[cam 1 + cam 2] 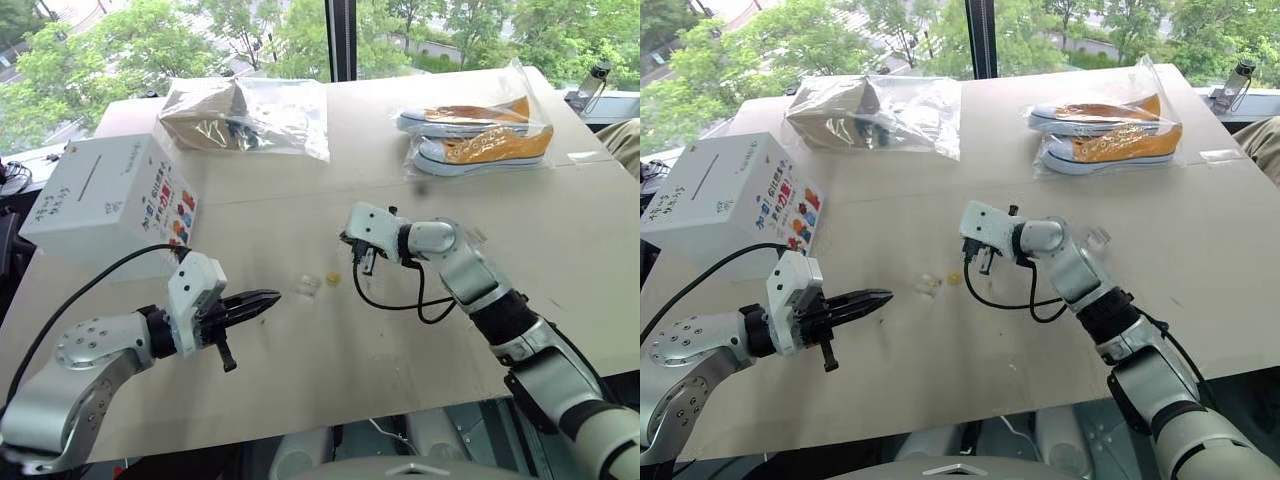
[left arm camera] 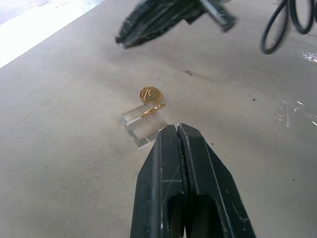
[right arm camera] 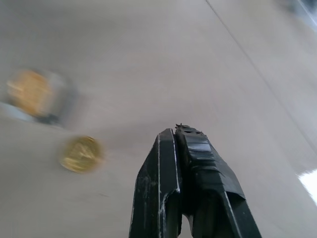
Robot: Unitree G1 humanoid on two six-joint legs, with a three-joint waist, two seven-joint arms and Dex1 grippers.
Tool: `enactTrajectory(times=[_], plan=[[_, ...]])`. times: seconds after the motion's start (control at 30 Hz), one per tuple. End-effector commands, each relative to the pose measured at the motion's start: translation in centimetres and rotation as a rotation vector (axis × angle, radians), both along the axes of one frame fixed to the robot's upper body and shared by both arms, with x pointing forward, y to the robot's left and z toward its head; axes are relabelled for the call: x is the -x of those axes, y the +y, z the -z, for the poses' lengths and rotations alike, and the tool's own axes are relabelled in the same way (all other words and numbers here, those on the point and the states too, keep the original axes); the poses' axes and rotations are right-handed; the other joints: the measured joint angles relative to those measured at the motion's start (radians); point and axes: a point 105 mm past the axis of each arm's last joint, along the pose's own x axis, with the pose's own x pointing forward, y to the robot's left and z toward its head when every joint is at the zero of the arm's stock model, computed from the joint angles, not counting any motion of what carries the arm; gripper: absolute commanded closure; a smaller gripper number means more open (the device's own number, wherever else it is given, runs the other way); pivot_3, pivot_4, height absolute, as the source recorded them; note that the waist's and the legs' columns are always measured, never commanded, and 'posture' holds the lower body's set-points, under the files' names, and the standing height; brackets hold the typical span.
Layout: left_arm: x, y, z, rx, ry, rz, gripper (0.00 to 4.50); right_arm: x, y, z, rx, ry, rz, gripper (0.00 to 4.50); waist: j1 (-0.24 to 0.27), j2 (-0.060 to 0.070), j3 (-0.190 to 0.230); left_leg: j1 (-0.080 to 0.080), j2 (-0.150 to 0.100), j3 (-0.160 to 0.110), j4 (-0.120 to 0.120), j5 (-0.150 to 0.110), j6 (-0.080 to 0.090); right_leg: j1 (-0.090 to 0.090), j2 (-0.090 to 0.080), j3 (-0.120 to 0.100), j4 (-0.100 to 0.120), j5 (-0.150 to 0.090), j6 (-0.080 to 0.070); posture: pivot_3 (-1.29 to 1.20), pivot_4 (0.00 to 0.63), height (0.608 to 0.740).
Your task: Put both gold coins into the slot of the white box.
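Both coins are not in the box yet, so your job now is to pick one up. Your left fingers (image 1: 262,303) are pressed tight together and hold nothing. Open them before you reach, or they will just push the coin away. Come down slowly, because the coins are tiny and flat and will slide on the desk (image 1: 300,390).

Just past the tips of your left fingers sits a small clear case (image 2: 142,125). One gold coin (image 2: 153,110) rests on top of it, tilted. The other gold coin (image 2: 150,93) lies flat on the desk right beside the case, on the far side.

Your right fingers (image 1: 363,266) are shut too and carry nothing. They hang above the desk, near the flat coin but not touching it.

The white box (image 1: 112,200) stands well away on your left, at the far side, with its slot (image 1: 90,176) on top. Carry the coin there level.
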Motion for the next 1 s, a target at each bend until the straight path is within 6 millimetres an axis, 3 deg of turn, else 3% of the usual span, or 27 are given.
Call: enactTrajectory(times=[0.03, 0.07, 0.1, 0.33, 0.47, 0.7, 1.0], plan=[[0.1, 0.7, -0.7, -0.036, -0.03, 0.001, 4.5, 2.1, 0.4, -0.9, 0.013, 0.049, -0.112, 3.64, 0.002, 0.0, 0.0, 0.0, 0.0, 0.0, 0.0, 0.0, 0.0, 0.0, 0.0, 0.0, 0.0, 0.0, 0.0, 0.0, 0.15, 0.74], [0.2, 1.0, -0.5, -0.055, -0.023, 0.0, 4.5, 2.5, 0.5, -0.6, 0.049, 0.061, -0.138, 3.1, 0.003, 0.0, 0.0, 0.0, 0.0, 0.0, 0.0, 0.0, 0.0, 0.0, 0.0, 0.0, 0.0, 0.0, 0.0, 0.0, 0.15, 0.74], [0.2, 1.3, -0.4, -0.072, -0.017, 0.002, 4.5, 2.8, 0.5, -0.4, 0.085, 0.066, -0.161, 2.94, 0.004, 0.0, 0.0, 0.0, 0.0, 0.0, 0.0, 0.0, 0.0, 0.0, -0.001, 0.0, 0.0, 0.0, 0.0, 0.0, 0.15, 0.74], [-0.1, 1.4, -1.1, -0.087, -0.049, 0.016, 4.5, 1.8, 1.1, 0.5, 0.271, 0.07, -0.164, 2.94, 0.001, 0.0, 0.0, 0.0, 0.0, 0.0, 0.001, 0.0, 0.0, 0.0, -0.001, -0.001, 0.001, 0.0, 0.0, 0.0, 0.15, 0.74], [0.2, 1.1, -1.1, -0.089, -0.059, 0.02, 4.5, 1.0, 2.0, 0.6, 0.277, 0.072, -0.113, 2.94, 0.002, 0.0, 0.0, 0.0, 0.0, 0.0, 0.001, 0.0, 0.0, 0.0, -0.001, -0.001, 0.001, 0.0, 0.0, 0.0, 0.15, 0.74], [0.6, 0.8, -0.9, -0.086, -0.053, 0.019, 4.5, 0.9, 1.7, 1.4, 0.317, 0.089, -0.105, 2.94, 0.004, 0.0, 0.0, -0.01, -0.001, -0.001, 0.005, 0.0, 0.0, -0.008, -0.001, -0.002, 0.002, 0.0, 0.0, 0.0, 0.15, 0.74], [0.4, 0.5, -0.9, -0.077, -0.059, 0.019, 4.5, 0.2, 1.2, 1.9, 0.357, 0.07, -0.089, 2.94, 0.002, 0.0, 0.0, -0.01, -0.001, 0.0, 0.006, 0.0, 0.0, -0.008, -0.001, -0.001, 0.003, 0.0, 0.0, 0.0, 0.15, 0.74]])
